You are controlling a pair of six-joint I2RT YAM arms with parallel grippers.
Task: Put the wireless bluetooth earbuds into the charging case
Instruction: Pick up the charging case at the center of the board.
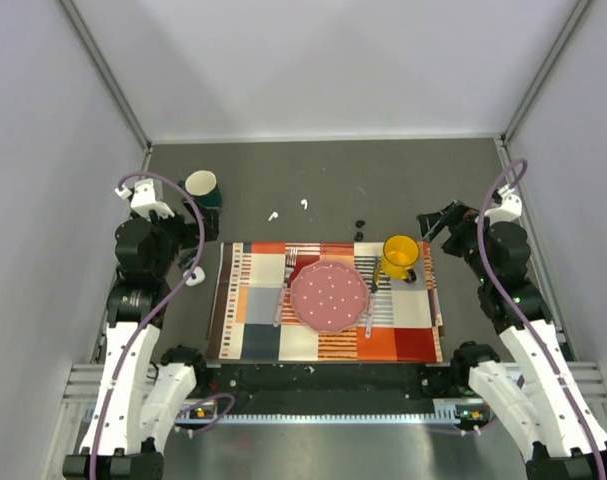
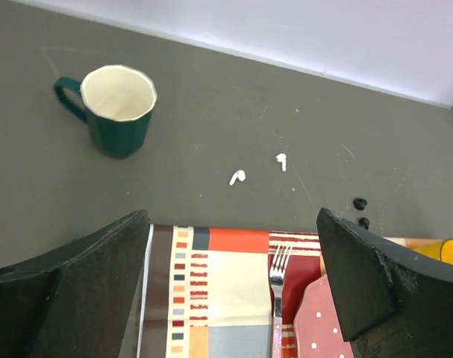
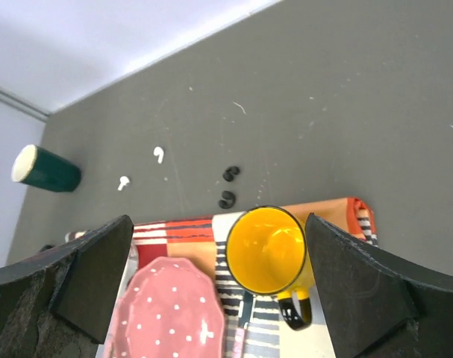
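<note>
Two robot arms wait over a dark grey counter (image 1: 433, 170), and two loose earbuds lie outside their charging case.

The left fingers (image 1: 207, 224) and right fingers (image 1: 433, 222) are both spread wide and hold nothing. I count two tiny white plastic earbuds (image 2: 237, 177), lying apart on bare counter beyond the striped cloth placemat (image 1: 253, 330). I take the one small white rounded thing (image 1: 194, 277) just beside my left arm to be the charging case; it is well apart from the earbuds. I also count two small black oval objects (image 3: 227, 199), two mugs (one dark green (image 2: 120, 104), one yellow (image 3: 269, 250)), one pink dotted plate (image 1: 329, 297) and one metal fork (image 2: 277, 270). I judge that such wide fingers could flick an earbud away as they close. An earbud could also slip free on the long carry to the case, or my arm could knock the green mug.
</note>
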